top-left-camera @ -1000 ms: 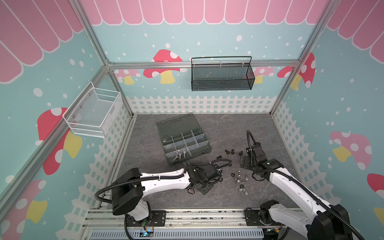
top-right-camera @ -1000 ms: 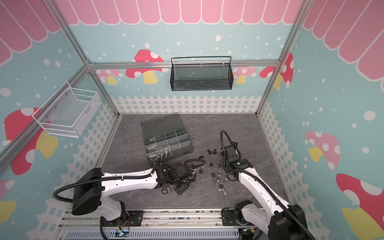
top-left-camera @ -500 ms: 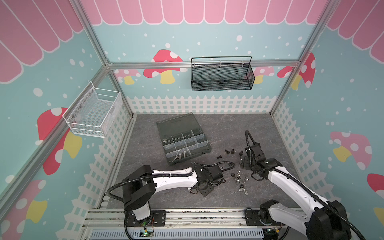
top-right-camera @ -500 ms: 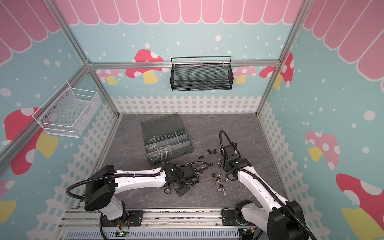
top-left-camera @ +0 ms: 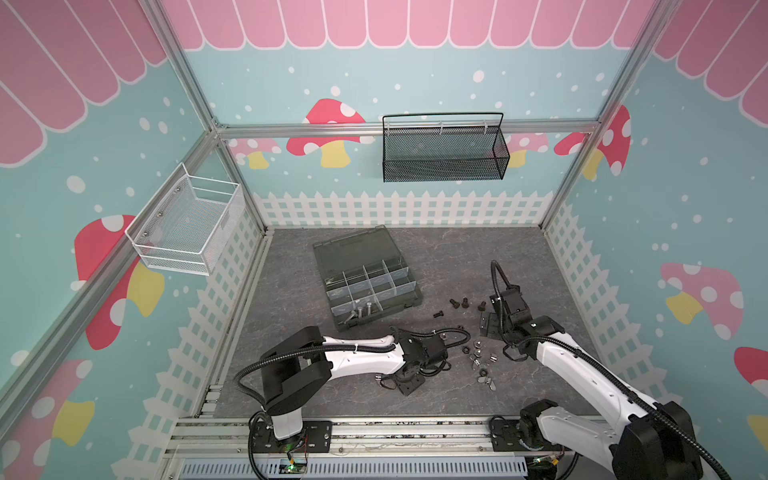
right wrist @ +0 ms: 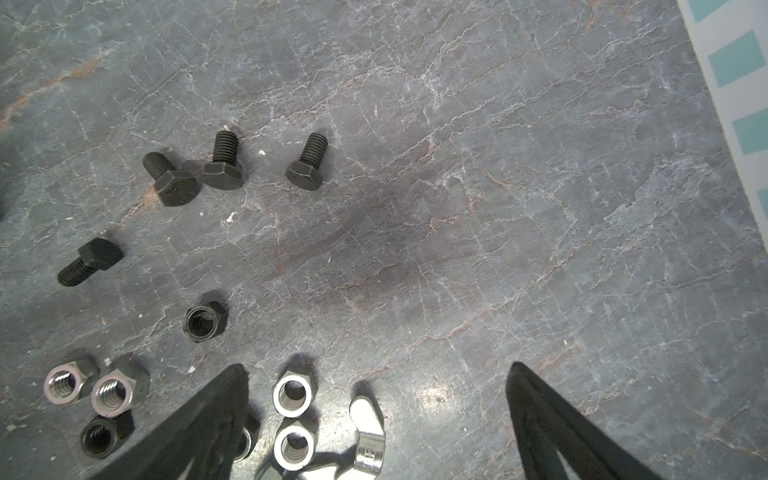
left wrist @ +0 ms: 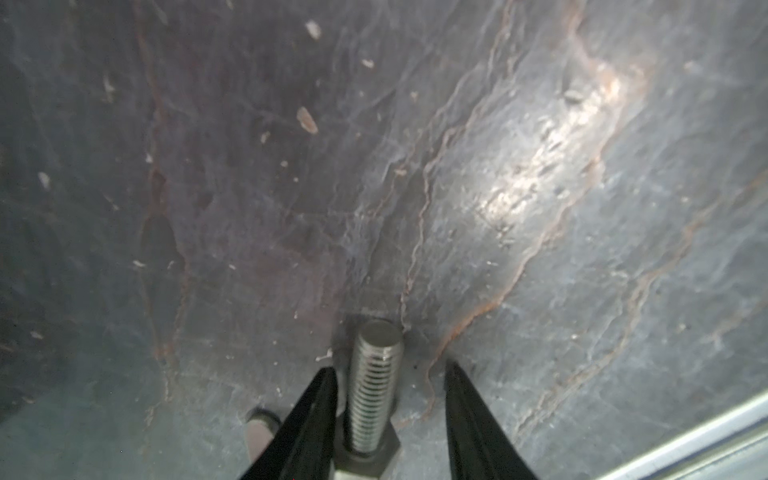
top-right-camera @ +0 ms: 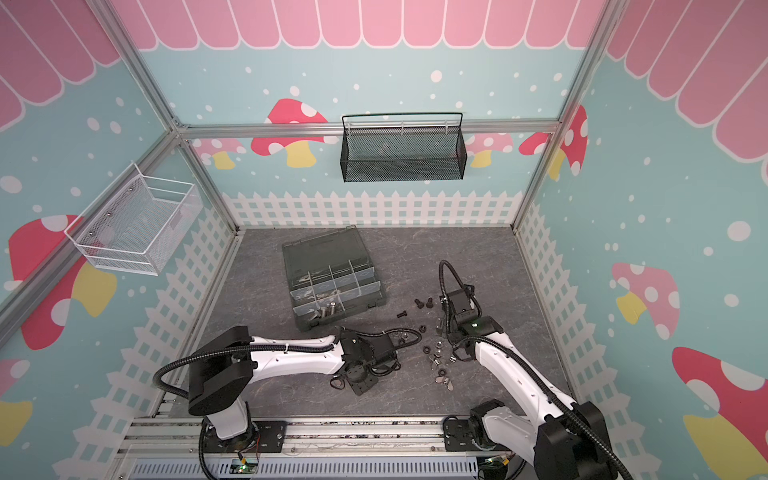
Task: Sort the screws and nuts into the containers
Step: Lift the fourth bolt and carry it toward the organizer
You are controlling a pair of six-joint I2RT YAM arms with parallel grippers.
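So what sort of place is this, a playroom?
Probably a robot test booth dressed as a toy cottage: mushroom-print walls on an aluminium frame, two robot arms bolted to a front rail, and loose screws and nuts beside an organizer box.

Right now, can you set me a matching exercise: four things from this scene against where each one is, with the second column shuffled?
Things:
1. silver hex bolt
2. black hex bolts
3. black mesh basket
4. white wire basket

Places:
A. hung on the left wall
B. loose on the table, untouched
C. between the fingers of the left gripper
D. hung on the back wall

Pairs: 1-C, 2-B, 3-D, 4-A
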